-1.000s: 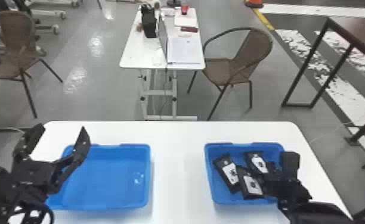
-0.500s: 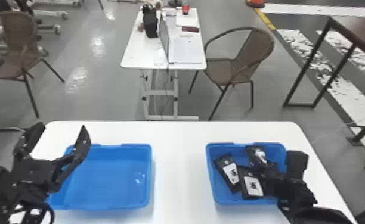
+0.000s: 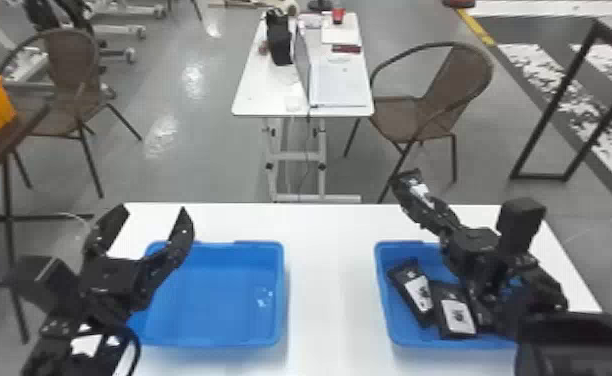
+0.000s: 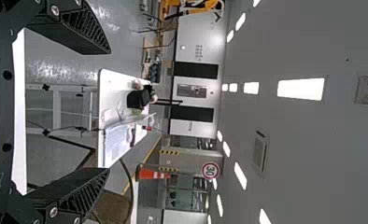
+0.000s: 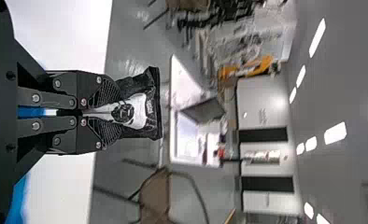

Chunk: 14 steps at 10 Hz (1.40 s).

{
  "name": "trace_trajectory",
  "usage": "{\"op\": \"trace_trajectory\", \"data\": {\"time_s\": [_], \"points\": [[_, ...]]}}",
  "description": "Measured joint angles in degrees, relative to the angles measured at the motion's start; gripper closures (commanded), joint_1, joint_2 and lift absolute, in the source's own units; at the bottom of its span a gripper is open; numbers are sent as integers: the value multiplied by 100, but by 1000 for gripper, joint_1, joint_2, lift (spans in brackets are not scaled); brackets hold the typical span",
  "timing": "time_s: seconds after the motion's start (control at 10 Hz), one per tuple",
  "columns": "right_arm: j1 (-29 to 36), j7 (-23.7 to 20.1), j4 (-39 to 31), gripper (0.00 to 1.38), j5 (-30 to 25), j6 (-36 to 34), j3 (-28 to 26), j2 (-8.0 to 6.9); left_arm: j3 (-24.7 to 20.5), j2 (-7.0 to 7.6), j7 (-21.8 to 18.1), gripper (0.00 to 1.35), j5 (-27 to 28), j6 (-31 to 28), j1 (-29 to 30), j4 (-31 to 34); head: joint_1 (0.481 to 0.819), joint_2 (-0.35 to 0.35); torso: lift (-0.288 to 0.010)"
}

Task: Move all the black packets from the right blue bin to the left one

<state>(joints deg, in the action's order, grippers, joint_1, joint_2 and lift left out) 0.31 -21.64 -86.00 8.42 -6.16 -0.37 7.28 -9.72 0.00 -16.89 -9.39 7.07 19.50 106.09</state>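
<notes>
A brown chair (image 3: 410, 117) stands beyond this white desk (image 3: 327, 280). The right hand (image 5: 108, 112) pinches a black packet (image 5: 140, 85), raised by the right blue bin (image 3: 420, 343); I'd keep that grip snug and release low inside the left blue bin (image 3: 210, 300), avoiding the wide-spread left hand (image 3: 154, 211).

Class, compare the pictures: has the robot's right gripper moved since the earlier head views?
Yes: upward. Judged against the right blue bin in the head view, the right gripper has risen from inside it to above its far rim.
</notes>
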Motion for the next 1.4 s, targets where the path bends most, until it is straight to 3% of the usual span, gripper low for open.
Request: {"op": "trace_trajectory", "data": {"time_s": [0.3, 0.6, 0.9, 1.2, 1.4], "points": [[-786, -1036, -149, 1124, 83, -33, 1118, 54, 84, 0, -282, 134, -551, -772, -271, 118, 695, 176, 0], [-1447, -1154, 115, 1124, 650, -95, 2217, 247, 154, 0, -640, 133, -1322, -1887, -717, 163, 689, 224, 0], [-1841, -1207, 401, 1124, 1166, -29, 2986, 272, 234, 0, -635, 133, -1478, -1990, -856, 141, 682, 273, 0], [-1984, -1235, 487, 1124, 1387, -26, 3268, 257, 344, 0, -588, 150, -1422, -1903, -936, 80, 678, 287, 0], [-1984, -1247, 540, 1124, 1497, -81, 3294, 256, 382, 0, -472, 298, -1423, -1927, -936, 71, 685, 288, 0]]}}
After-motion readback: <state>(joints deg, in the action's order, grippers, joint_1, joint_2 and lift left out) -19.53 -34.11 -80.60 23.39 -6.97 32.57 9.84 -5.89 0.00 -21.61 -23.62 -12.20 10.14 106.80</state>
